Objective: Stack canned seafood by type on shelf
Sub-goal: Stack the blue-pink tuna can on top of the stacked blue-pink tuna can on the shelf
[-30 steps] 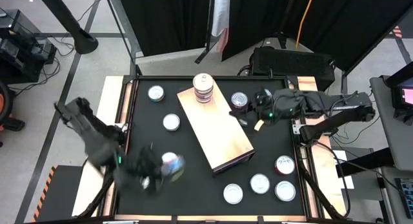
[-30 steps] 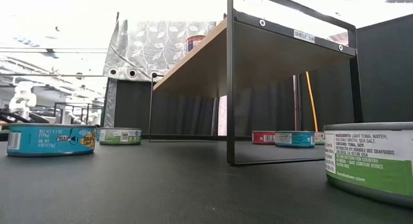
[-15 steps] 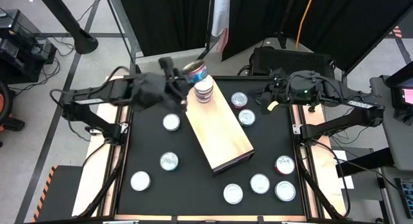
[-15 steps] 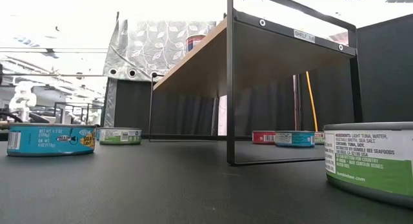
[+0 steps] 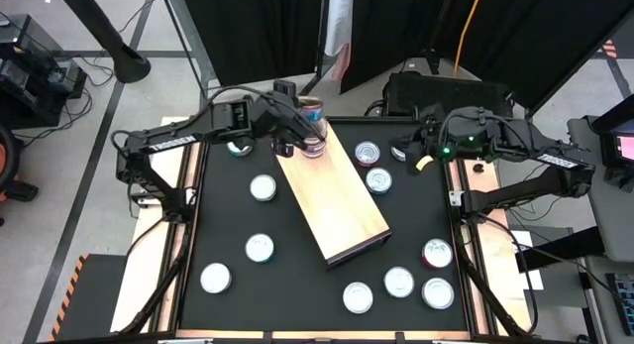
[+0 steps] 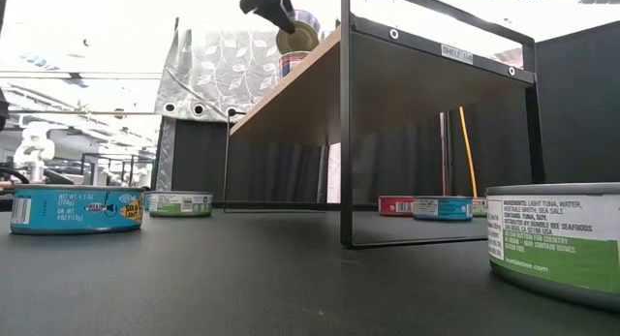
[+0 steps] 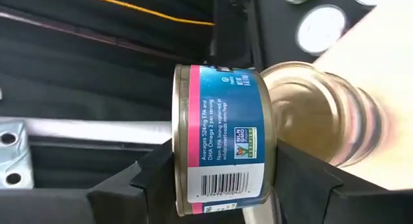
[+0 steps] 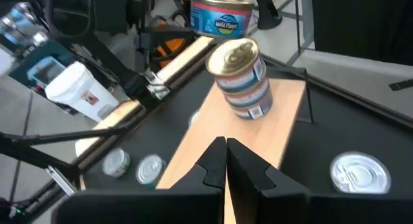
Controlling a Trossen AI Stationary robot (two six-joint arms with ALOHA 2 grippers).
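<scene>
- At the far end of the shelf (image 5: 332,190), the left gripper (image 5: 302,121) holds a blue tin with a pink band (image 7: 222,143) just above the stack of tins (image 8: 242,79) that stands there.
- We find the jaws clamped on that tin's two flat faces; it hangs close over the stack's top, and we cannot tell from any view whether the two are touching.
- The step in hand, in our judgement, is adding this tin to the pile of its own type.
- The next move, as we judge it, calls for centring the tin over the pile, lowering it flat and opening the jaws only once it rests (a tilted release could topple the column).
- The right gripper (image 8: 226,161) waits beside the shelf's far right side, its fingers pressed together and empty.
- Count from the high view: one shelf; one tin in the gripper; one stack, apparently three tins high in the right wrist view.
- Loose on the black tabletop (image 5: 287,285) we count eleven tins: four left of the shelf, three near the right gripper, four at the near right.
</scene>
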